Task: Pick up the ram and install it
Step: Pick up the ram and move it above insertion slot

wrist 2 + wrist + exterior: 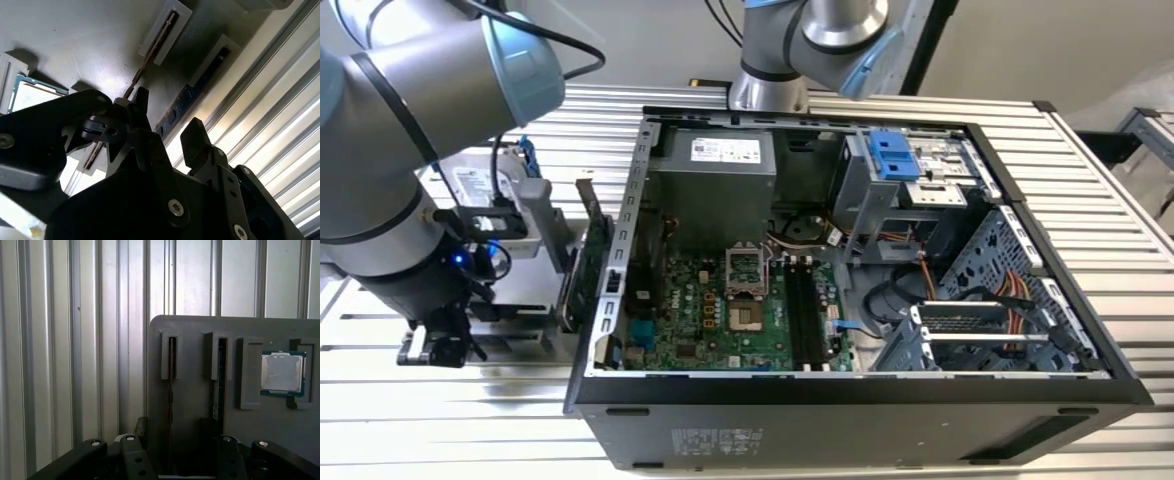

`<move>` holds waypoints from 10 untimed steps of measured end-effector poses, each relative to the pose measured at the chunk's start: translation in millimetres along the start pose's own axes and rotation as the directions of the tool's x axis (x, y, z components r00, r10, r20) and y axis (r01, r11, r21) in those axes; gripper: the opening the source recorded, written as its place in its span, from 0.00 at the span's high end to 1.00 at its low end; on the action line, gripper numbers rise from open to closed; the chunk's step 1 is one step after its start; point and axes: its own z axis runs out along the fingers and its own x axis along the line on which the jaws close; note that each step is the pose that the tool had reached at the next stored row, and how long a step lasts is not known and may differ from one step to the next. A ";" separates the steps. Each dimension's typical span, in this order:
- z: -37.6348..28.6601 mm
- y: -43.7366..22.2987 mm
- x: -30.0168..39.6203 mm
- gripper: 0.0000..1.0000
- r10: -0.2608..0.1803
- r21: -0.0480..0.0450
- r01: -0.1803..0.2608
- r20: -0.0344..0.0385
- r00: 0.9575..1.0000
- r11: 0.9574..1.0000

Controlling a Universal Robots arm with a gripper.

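Gripper (434,350) over the parts holder (195,327), nine o'clock of the computer case (854,390).
Fingers (195,137) spread wide, empty; the ram (175,112) stands edgewise in its slot.

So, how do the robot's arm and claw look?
The arm has silver-grey round segments with light blue joint caps. Thin black cables run along it. The wrist part is black with a small blue light. The claw is black, with angular links and silver screw heads.
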 end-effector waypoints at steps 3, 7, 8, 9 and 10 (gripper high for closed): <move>0.4 0.0 0.0 1.00 0.000 0.000 0.000 0.000 1.000 1.000; 1.0 0.0 0.0 1.00 0.000 0.000 0.000 0.000 1.000 1.000; 1.2 0.0 0.0 1.00 0.000 0.000 0.000 0.000 1.000 1.000; 1.4 0.0 0.1 1.00 0.000 0.000 0.000 0.000 1.000 1.000; 1.5 0.0 0.1 1.00 0.000 0.000 0.000 0.000 1.000 1.000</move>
